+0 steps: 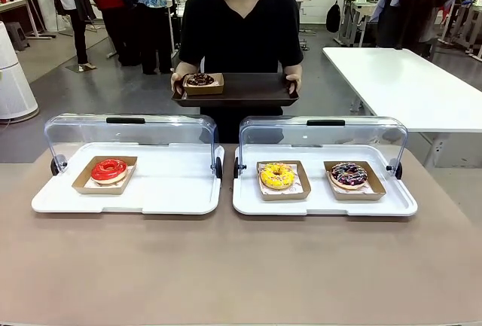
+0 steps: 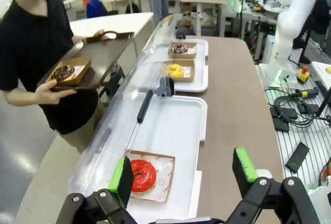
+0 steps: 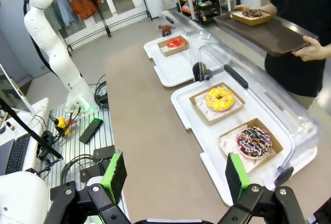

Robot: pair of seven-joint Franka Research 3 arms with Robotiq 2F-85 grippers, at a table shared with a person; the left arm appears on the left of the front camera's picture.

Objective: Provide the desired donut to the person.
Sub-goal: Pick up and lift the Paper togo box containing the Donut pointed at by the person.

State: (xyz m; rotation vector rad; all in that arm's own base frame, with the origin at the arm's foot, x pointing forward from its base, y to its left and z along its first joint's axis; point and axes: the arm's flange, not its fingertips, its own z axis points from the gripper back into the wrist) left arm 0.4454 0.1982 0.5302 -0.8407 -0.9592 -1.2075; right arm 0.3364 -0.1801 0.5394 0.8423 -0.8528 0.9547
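Grey floor (image 1: 113,92), long white table (image 1: 407,85) at right, white tower appliance (image 1: 11,85) far left, cluttered desks (image 1: 19,1) behind

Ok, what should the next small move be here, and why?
Probably hold off reaching: both the left claw and right claw hang open and empty, and the person has both hands on the dark tray, pointing at nothing. The red donut, yellow donut and sprinkled donut all lie uncovered, so none is singled out.

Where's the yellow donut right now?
In the front view, the yellow donut sits in a cardboard box on the right-hand white tray, left of the chocolate sprinkled donut.
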